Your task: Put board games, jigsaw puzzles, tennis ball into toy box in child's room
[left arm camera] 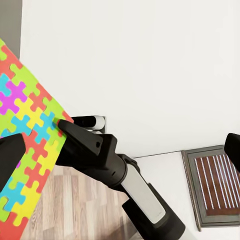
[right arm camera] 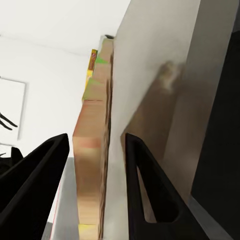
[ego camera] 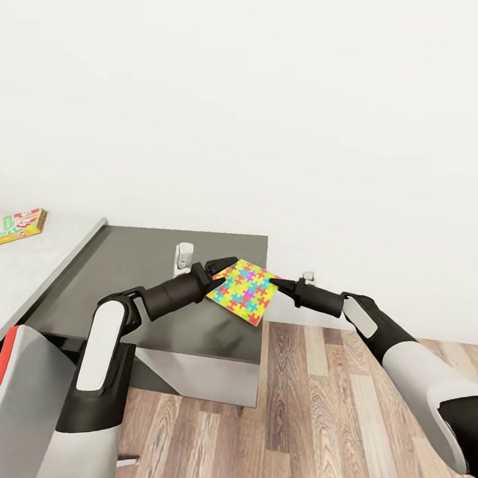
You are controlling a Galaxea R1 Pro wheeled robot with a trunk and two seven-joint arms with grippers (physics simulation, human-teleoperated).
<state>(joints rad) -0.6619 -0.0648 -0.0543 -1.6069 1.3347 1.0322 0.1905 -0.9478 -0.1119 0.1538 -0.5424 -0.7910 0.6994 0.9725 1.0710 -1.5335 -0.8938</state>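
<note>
A jigsaw puzzle (ego camera: 244, 292) with bright multicoloured pieces hangs tilted in the air between my two arms, over the corner of a dark grey table (ego camera: 155, 255). My right gripper (ego camera: 276, 285) is shut on its right edge. The right wrist view shows that edge (right arm camera: 92, 150) end-on between the two black fingers (right arm camera: 35, 185). At the puzzle's left edge my left gripper (ego camera: 216, 276) stands open, its fingers spread wide in the left wrist view, with the puzzle (left arm camera: 30, 150) beside one of them. A board game box (ego camera: 13, 227) lies on a pale grey surface at the far left. The toy box is out of view.
A white wall rises close behind the table. A small white object (ego camera: 185, 256) stands at the table's back edge. Wood floor (ego camera: 313, 404) lies below and to the right. A framed panel with brown and white stripes is on a white wall.
</note>
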